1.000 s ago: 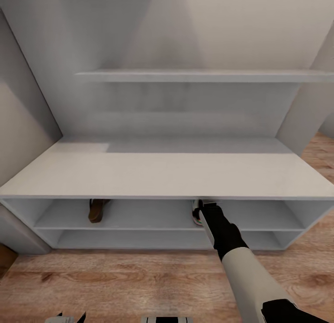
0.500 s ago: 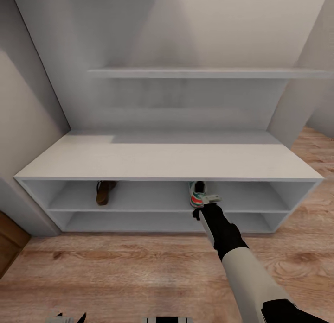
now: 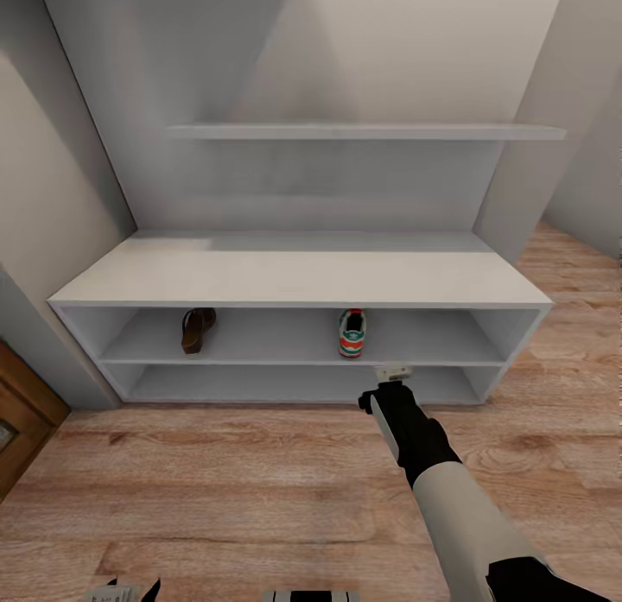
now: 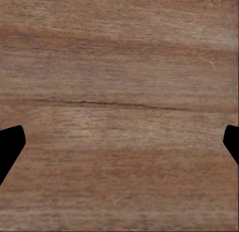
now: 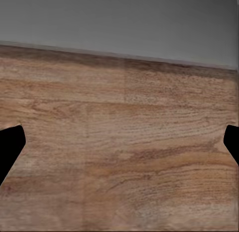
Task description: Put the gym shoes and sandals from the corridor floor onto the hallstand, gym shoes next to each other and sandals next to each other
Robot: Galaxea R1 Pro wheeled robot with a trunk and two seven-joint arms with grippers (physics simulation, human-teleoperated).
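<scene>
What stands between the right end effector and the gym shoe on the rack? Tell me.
Nothing visible. The right end effector hangs open in front of the hallstand, below the gym shoe on the upper shoe shelf, with open air between them.

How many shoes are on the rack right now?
2: one sandal at the upper shoe shelf's left, one gym shoe right of centre. Others may be out of frame.

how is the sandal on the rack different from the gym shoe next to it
The sandal is dark brown; the gym shoe is white with green stripes and a red-orange heel. The sandal sits toward the rack's left, the gym shoe right of centre, well apart. Both rest on the upper shoe shelf.
</scene>
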